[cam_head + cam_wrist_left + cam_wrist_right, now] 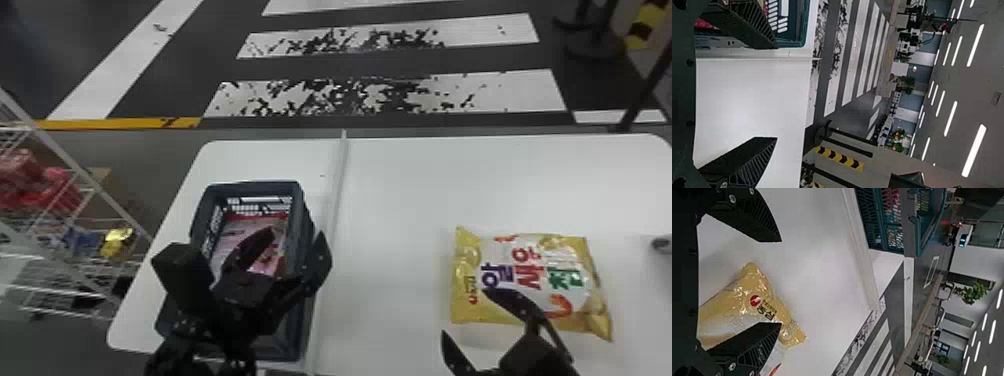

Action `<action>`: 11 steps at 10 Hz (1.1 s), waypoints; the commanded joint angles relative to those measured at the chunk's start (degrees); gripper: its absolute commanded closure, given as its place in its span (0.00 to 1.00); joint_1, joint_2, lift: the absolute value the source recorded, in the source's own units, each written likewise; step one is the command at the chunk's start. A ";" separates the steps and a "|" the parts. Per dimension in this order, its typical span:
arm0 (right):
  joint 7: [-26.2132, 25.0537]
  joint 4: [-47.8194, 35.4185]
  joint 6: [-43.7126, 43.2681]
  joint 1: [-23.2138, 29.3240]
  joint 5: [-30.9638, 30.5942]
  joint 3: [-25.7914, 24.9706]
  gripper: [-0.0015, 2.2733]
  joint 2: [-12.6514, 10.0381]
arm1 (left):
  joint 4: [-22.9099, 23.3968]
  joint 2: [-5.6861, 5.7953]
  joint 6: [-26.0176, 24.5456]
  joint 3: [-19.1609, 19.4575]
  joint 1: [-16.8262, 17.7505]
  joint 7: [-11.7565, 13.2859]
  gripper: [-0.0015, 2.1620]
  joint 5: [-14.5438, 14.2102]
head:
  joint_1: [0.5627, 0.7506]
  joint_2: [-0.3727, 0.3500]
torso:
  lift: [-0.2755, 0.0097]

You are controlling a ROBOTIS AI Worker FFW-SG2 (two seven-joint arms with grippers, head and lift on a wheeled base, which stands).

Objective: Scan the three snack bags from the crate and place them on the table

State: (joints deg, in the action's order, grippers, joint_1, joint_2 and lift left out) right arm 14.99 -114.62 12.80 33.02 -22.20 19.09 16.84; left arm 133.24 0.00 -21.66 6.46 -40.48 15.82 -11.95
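My left hand (296, 233) is wide and empty above the crate (250, 187), pink bag (232, 236) inside; it seems off-centre, so lowering could jam the crate wall; right of the crate, my wide, empty right hand (465, 312) could crush the yellow bag (540, 267) if dropped.

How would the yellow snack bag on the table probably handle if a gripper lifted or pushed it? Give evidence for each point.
The yellow snack bag looks puffed with creased corners, so it would probably give when squeezed. Its shiny film suggests it could slip from a loose pinch. Lying on its broad face on the table, it would likely slide rather than roll.
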 commanded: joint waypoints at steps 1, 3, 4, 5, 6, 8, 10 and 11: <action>-1.28 2.38 -0.53 -1.56 -3.03 2.09 0.06 1.27 | 0.00 -0.15 -0.10 -0.13 0.05 0.08 0.02 0.00 | 0.70 0.81 | 0.75; -2.42 3.26 -1.06 -2.61 -4.08 2.18 0.06 1.97 | -0.44 -0.15 -0.10 -0.04 0.05 0.08 0.02 0.00 | 0.70 0.81 | 0.75; -3.21 3.96 -0.18 -3.32 -5.66 2.45 0.06 1.97 | -0.53 -0.15 -0.10 -0.04 0.05 0.08 0.02 0.00 | 0.70 0.80 | 0.75; -4.00 5.11 1.23 -4.46 -6.19 2.80 0.06 2.15 | -0.44 -0.15 0.07 -0.04 0.13 0.08 0.02 0.00 | 0.70 0.80 | 0.75; -4.27 6.34 1.23 -5.16 -6.28 2.80 0.06 2.50 | -0.44 -0.15 -0.10 -0.04 0.22 0.08 0.02 0.00 | 0.70 0.78 | 0.75; -5.50 7.66 1.05 -5.86 -6.46 2.80 0.06 4.08 | -0.44 -0.15 -0.10 0.05 0.22 0.08 0.02 0.00 | 0.70 0.74 | 0.75; -7.08 9.77 0.88 -7.53 -6.54 3.24 0.06 4.26 | -0.44 -0.15 -0.28 0.49 0.05 0.70 0.02 -0.97 | 0.70 0.72 | 0.75; -9.19 11.52 1.93 -8.94 -8.21 5.00 0.07 4.26 | -0.44 -0.15 -0.28 0.58 0.13 1.14 0.02 -1.32 | 0.70 0.70 | 0.75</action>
State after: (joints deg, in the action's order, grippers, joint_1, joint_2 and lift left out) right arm 6.07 -104.13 14.16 24.98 -29.54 23.11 21.09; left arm 132.80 0.00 -21.90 6.97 -40.37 16.92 -13.05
